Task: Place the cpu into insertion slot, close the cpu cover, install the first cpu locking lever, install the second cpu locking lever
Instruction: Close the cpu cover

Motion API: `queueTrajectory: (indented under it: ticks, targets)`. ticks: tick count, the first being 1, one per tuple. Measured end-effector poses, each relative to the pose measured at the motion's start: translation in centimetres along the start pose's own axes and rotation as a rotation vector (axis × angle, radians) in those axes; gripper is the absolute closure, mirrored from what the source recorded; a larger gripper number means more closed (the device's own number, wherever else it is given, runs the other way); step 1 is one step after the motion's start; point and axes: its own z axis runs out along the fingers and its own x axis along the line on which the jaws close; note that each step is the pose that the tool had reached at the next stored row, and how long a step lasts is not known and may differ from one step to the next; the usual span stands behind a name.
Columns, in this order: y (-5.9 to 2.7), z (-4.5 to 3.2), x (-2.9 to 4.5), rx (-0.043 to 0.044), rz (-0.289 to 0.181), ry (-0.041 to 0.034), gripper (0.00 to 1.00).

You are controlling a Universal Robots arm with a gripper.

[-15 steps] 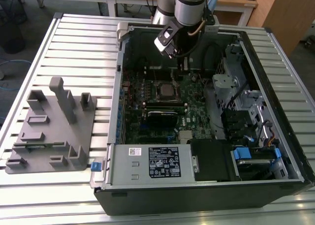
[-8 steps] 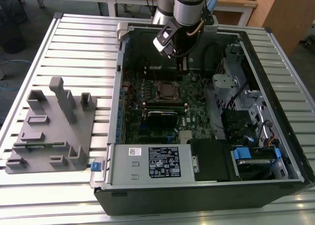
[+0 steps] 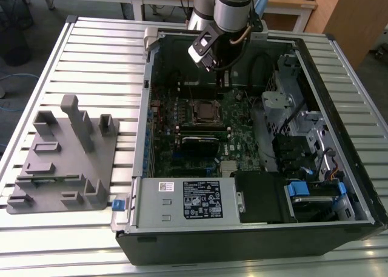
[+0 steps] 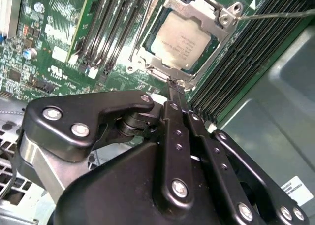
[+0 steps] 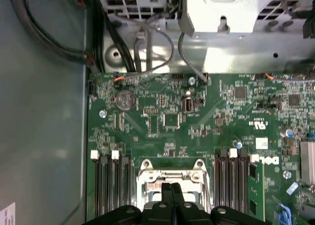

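On the green motherboard, the cpu lies flat, face-up.

The arm stands steeply, its hand pointing down with both fingers pressed together at the tips

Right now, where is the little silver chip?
In the second wrist view, the cpu lies in the insertion slot, framed by the cpu cover, between rows of black memory slots, just beyond the hand.
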Motion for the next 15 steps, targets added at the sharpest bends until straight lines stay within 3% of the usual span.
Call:
queueTrajectory:
  ticks: [2,4,15]
  targets:
    - [0.0,0.01,0.0,0.0134,0.0,-0.0005,0.89]
    - [-0.01,0.0,-0.01,0.0195,0.0,-0.0009,0.89]
    - [-0.41,0.04,-0.01,0.0201,0.0,-0.0006,0.89]
